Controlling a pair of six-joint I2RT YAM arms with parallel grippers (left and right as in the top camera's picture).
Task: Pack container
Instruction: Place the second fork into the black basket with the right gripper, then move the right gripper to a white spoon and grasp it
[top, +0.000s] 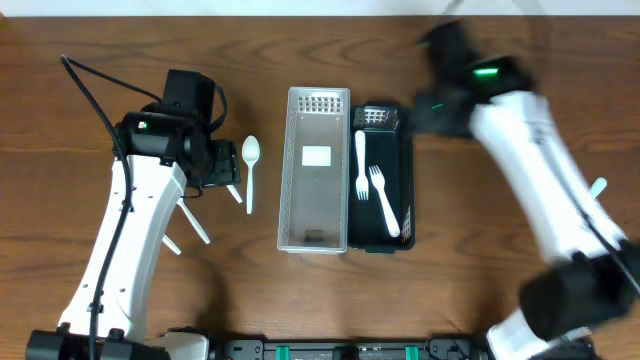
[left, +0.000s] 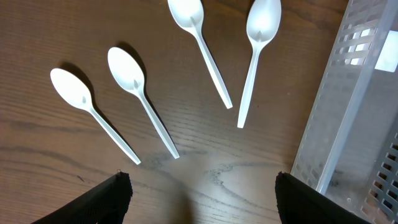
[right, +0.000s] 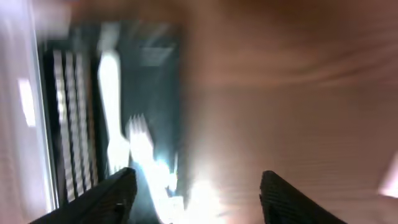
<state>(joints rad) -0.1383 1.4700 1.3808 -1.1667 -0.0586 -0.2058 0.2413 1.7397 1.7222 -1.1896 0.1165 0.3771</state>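
Clear perforated plastic container (top: 318, 170) mid-table, looks empty | we reckon we're at spoon-picking: left gripper (left: 200, 190) spread, empty, above four white plastic spoons (left: 127, 71) | right gripper (right: 196, 186) spread too, empty | next we'd pinch one handle

Overhead view is even and bright, only the right arm (top: 530, 170) blurred. Left wrist view is crisp, spoons (left: 134, 78) casting soft shadows. Right wrist view is badly smeared, glare flaring by the black tray (right: 165, 112).
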